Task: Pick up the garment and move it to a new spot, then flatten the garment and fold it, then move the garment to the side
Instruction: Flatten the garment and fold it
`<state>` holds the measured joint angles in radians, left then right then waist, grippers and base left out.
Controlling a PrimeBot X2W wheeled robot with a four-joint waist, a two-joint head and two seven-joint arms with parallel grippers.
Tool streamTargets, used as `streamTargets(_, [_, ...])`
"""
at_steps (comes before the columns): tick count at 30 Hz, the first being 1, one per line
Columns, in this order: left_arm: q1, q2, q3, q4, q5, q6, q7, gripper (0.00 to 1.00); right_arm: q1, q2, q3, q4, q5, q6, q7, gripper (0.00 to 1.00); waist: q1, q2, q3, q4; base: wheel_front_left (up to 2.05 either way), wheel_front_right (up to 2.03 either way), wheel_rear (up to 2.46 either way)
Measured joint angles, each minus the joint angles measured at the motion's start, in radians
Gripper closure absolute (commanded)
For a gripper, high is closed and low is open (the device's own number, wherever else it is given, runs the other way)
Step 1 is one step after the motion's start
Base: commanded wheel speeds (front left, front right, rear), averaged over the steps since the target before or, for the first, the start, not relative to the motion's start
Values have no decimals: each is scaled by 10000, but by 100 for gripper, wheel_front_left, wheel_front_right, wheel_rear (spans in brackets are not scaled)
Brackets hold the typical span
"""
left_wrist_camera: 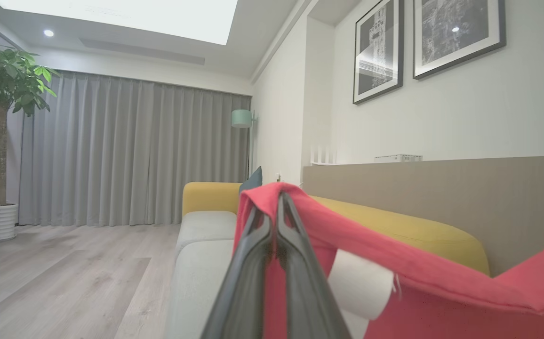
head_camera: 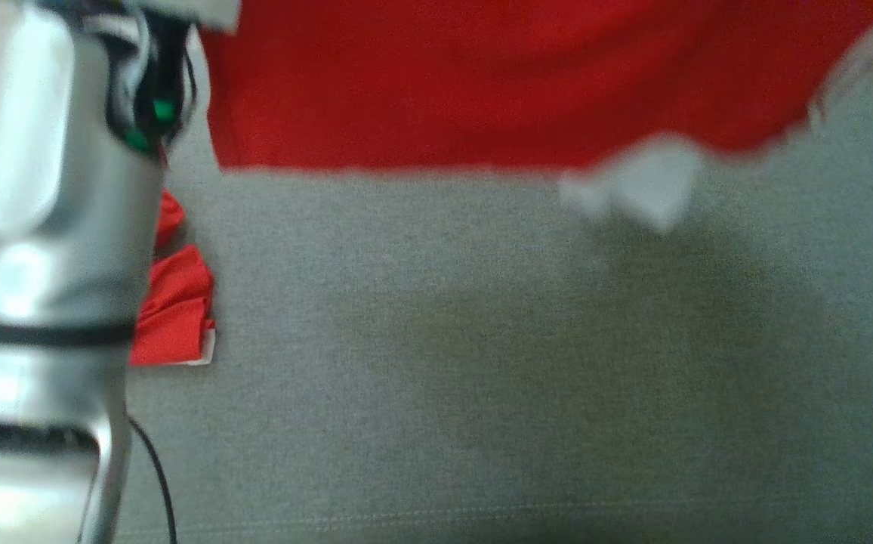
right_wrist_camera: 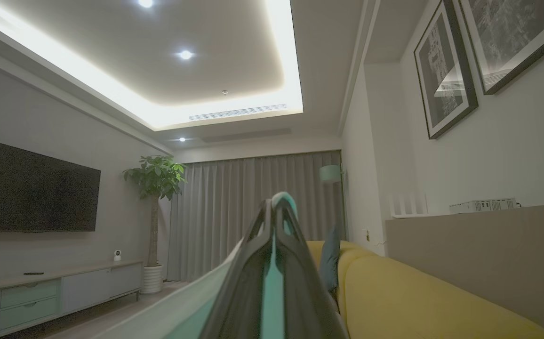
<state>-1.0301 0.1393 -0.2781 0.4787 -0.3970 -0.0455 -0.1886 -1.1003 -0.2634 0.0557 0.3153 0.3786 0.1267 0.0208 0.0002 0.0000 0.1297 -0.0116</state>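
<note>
Garment [left_wrist_camera: 422,292] is up in the air over the grey sofa seat [head_camera: 482,393], and closest to us the left claw [left_wrist_camera: 276,200] is clenched on a thin fold of its red edge. Right claw [right_wrist_camera: 276,207] looks pinched shut on a pale strip [right_wrist_camera: 182,310], probably the trim, though we can't be sure. Both bites look shallow to us, so a quick swing could pull the cloth free. Further out, a red bunch [head_camera: 176,310] lies on the seat by the left forearm [head_camera: 36,227]; left like that it'd crease. White label [head_camera: 648,185] at the hem could fold in too.
</note>
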Motion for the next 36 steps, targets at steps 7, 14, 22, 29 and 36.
streamTargets(7, [-1160,-334,-295,3434,328,-477,-596,100,-1140,441,1484,3400,349,0,-1197,100,-1,0,423,-250,0,0,0])
streamTargets(14, [-876,-819,-318,6309,-128,-706,-608,100,-821,1127,2527,6218,1149,0,-1910,100,-2,0,1278,-436,0,0,0])
streamTargets(22, [104,-1112,-445,6408,-393,-786,-608,100,911,1112,3214,6404,2405,0,-2527,100,1,-1,2125,-383,0,0,0])
streamTargets(29, [2744,-1095,-265,4571,-84,-752,-608,100,4184,577,2899,4234,3141,0,-2688,100,-2,0,1718,-351,0,0,0])
streamTargets(36, [5808,-568,-71,2146,575,-445,-608,100,8727,447,1266,771,2552,0,-2439,100,-3,0,905,-332,0,0,0])
